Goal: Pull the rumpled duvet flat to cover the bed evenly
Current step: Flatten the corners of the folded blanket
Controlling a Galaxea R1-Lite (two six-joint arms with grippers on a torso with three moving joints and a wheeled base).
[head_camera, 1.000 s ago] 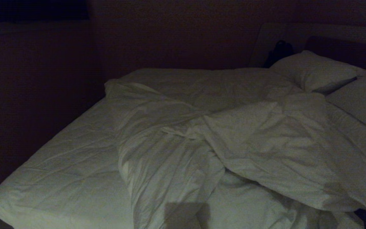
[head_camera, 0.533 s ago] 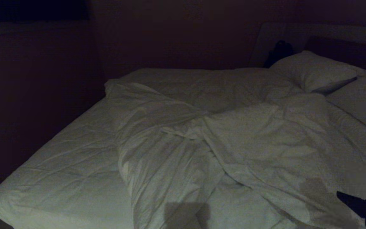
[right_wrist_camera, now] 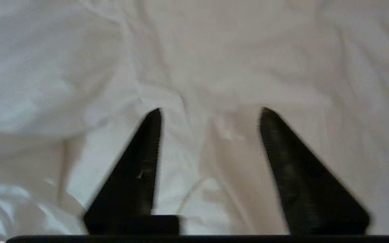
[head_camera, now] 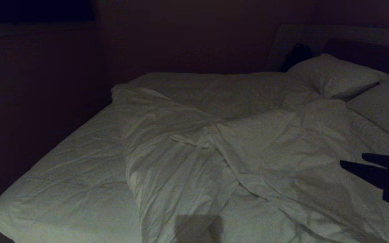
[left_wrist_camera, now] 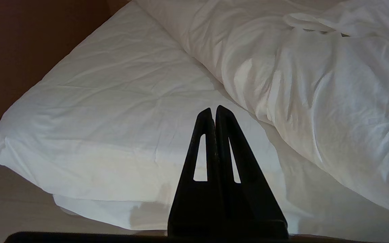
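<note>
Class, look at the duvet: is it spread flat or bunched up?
Bunched up: the duvet lies twisted in folds, leaving the bed bare on the robot's left.

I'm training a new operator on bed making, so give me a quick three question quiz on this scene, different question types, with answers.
1. True or false: the duvet already lies flat over the whole bed.
2. Which hand is open above the duvet? A) left hand B) right hand
3. Fill in: the bare mattress shows on the robot's ____ side of the bed.

Key
1. False: it is bunched in folds, leaving part of the mattress uncovered.
2. B: the right hand has its fingers apart over the cloth, holding nothing; the left hand is shut near the bed's corner.
3. Left.
</note>
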